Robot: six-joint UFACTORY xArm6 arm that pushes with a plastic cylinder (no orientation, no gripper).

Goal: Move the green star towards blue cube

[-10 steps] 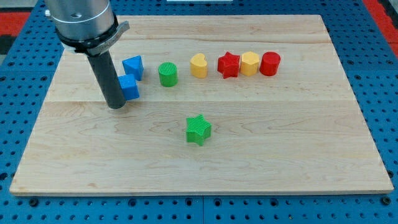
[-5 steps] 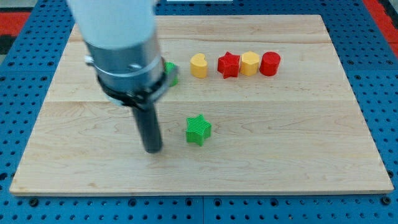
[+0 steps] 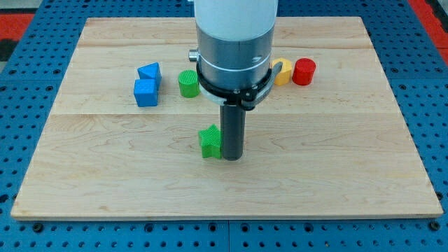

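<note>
The green star (image 3: 209, 143) lies on the wooden board (image 3: 336, 154) a little below the board's middle. My tip (image 3: 231, 157) stands right against the star's right side, touching it. The blue cube (image 3: 145, 92) sits at the upper left, well up and to the left of the star. A second blue block (image 3: 150, 72) of a triangular shape touches the cube's upper right.
A green cylinder (image 3: 188, 83) stands to the right of the blue blocks. A yellow block (image 3: 282, 71) and a red cylinder (image 3: 304, 71) show at the upper right; the arm's body hides the other blocks of that row.
My tip moved from beside the blue cube down and across to the star's right side. The green star has shifted slightly to the left.
</note>
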